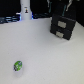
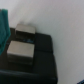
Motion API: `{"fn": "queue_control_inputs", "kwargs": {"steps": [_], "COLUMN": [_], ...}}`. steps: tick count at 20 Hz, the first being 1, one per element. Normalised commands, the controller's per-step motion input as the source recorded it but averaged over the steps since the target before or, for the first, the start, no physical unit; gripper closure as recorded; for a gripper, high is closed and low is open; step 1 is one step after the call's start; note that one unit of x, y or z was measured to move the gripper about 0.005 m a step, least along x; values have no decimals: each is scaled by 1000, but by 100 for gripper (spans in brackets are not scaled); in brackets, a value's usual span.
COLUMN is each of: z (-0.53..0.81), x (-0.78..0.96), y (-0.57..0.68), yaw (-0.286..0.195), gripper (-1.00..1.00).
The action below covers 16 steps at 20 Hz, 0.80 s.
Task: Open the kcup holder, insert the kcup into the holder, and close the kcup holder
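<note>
Kcup holder (image 1: 62,26), black box with two stacked drawer fronts, sits upper right of the exterior frame on the white table (image 1: 45,55). Both fronts look flush, each with a small pale handle. Kcup (image 1: 18,65), tiny green pod with pale flecks, lies lower left of the exterior frame on the table, well apart from the holder. White bottle-shaped thing (image 1: 26,11) with a dark mark stands at the top of the frame, left of centre, near the table's far edge.

Wrist view: kcup holder (image 2: 42,50) fills the lower left and middle of the frame, seen at a tilt, two pale handles visible on its dark face. Teal patch (image 2: 4,25) at the left edge, unclear what it is. White table (image 2: 67,30) takes the right side.

Fingers: visible at the top of the exterior frame above the holder, spread apart, so they look open.
</note>
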Motion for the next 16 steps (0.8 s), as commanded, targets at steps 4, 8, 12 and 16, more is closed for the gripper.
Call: {"fn": "queue_control_inputs", "kwargs": {"steps": [4, 8, 12, 16], "z": [-184, -259, -353, -377], "x": [-329, -259, -136, -95], "y": [686, 627, 475, 408], "yaw": [-130, -123, -95, -61], "gripper": [-100, -100, -100, -100]}}
